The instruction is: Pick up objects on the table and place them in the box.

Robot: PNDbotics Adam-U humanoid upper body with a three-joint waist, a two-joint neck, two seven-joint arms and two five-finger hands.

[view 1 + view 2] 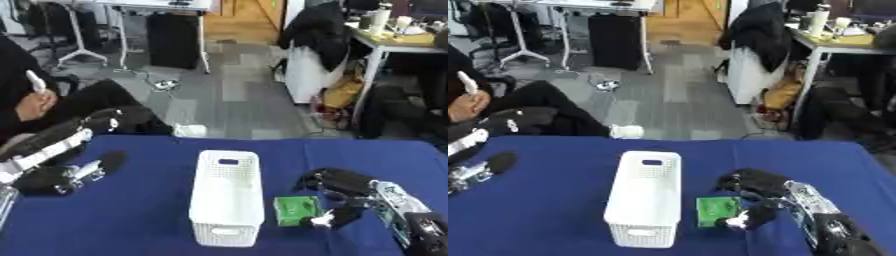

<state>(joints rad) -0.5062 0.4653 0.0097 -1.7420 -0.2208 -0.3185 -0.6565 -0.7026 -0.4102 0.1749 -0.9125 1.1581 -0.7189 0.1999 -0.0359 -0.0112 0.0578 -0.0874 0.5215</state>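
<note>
Left eye view – white basket-style box (227,197) stands mid blue tabletop (131,220); green carton (296,210) just right of it, my right hand (346,192) beside it, fingers open. My left hand (74,175) rests far left, fingers relaxed, holding nothing. Right eye view – same layout, carton just beside the box's right wall.

Grey tiled floor (227,95) across mid-frame; wooden door (249,20) at top centre; white cabinet (398,45) upper right, draped with a black coat (319,32).
</note>
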